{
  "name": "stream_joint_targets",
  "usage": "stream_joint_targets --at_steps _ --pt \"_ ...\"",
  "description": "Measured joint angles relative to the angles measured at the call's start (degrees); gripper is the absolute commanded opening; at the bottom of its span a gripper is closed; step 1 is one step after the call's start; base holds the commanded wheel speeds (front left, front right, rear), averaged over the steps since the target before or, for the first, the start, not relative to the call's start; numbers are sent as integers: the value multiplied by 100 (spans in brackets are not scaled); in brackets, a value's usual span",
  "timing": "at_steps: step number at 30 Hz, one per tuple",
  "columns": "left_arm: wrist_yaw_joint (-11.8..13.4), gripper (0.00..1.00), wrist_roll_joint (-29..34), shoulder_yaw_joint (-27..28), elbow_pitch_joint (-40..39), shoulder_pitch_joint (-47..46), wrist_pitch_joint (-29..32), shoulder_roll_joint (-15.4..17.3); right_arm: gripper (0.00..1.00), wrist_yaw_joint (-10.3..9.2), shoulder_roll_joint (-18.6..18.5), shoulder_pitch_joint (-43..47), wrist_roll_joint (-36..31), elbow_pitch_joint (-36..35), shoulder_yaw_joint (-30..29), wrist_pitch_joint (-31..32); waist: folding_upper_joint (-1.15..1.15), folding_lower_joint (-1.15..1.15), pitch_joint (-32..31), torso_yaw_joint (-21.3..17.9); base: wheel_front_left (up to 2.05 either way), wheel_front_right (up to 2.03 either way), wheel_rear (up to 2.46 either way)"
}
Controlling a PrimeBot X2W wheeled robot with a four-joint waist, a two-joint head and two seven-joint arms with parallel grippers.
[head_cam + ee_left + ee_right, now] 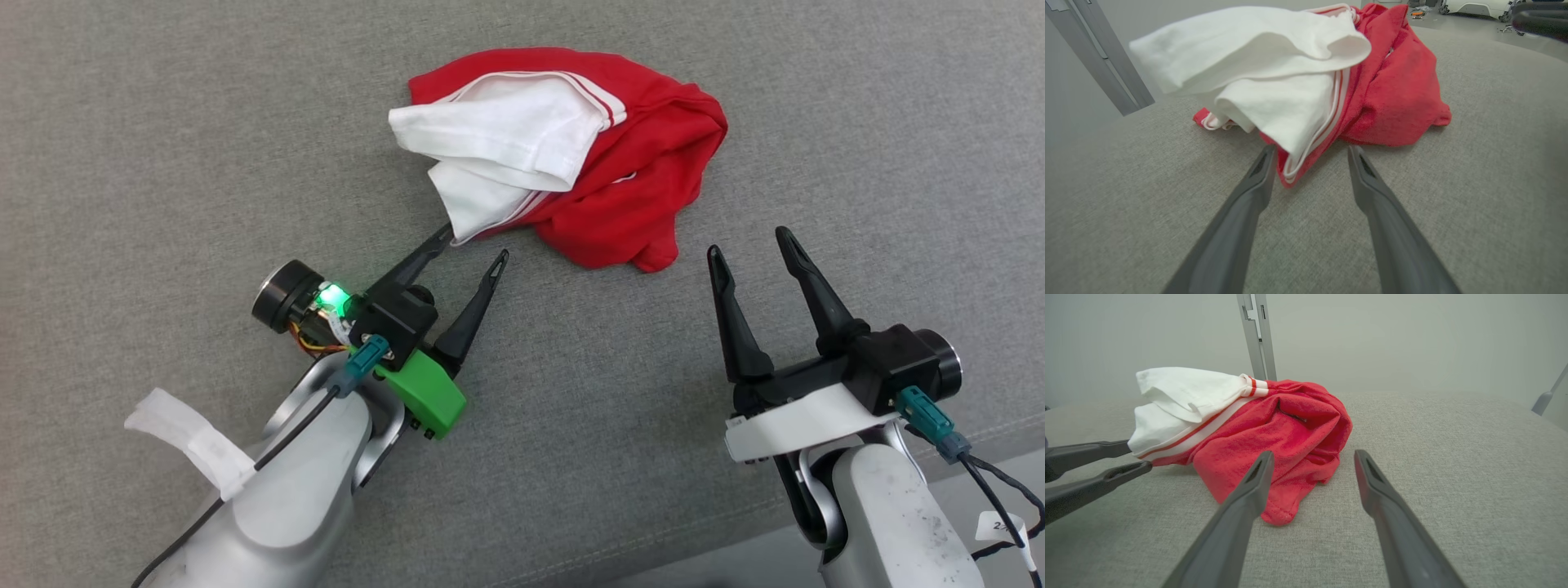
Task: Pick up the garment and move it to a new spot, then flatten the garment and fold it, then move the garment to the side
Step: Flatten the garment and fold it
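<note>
The left gripper (pixel 473 245) is standing with its jaws released and apart. The striped corner (pixel 1289 175) of the garment (pixel 620 163) is lying just between their tips, and in the head view one tip is touching the white cloth. The garment itself is lying in a crumpled heap on the grey bench (pixel 163 122), a little above the middle of the head view, ahead of both arms.

The step in hand is probably the first pick-up. To do it well, the left jaws should be going a little deeper over that corner before clenching. In this way they are taking both layers and not only the thin edge, which could be slipping out during the lift. The right gripper (pixel 749 242) is also standing released and empty. It is near the red hem (pixel 653 257) but apart from it. If a second hold is wanted, that hem is looking like the closest place.

The left forearm is coming in from the lower left and slanting up to the right, with the jaws lying low, nearly along the bench. The right forearm is rising from the lower right. Its jaws are pointing up the head view and leaning slightly left, toward the red side of the heap.
</note>
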Motion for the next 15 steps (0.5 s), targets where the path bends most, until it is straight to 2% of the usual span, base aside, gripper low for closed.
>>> stream_joint_targets --at_steps 8,12,15 --pt "-1 0 -2 -413 -372 -267 3 263 100 -1 1 -10 167 45 127 0 0 0 -29 -252 0 0 0" --pt "-1 0 -99 -917 -648 -770 3 338 100 -1 -2 -1 271 113 276 0 0 0 -178 -356 0 0 0" --pt "-8 0 -327 -1310 -617 -1346 3 544 100 0 9 13 444 132 487 0 0 0 -278 -513 0 0 0"
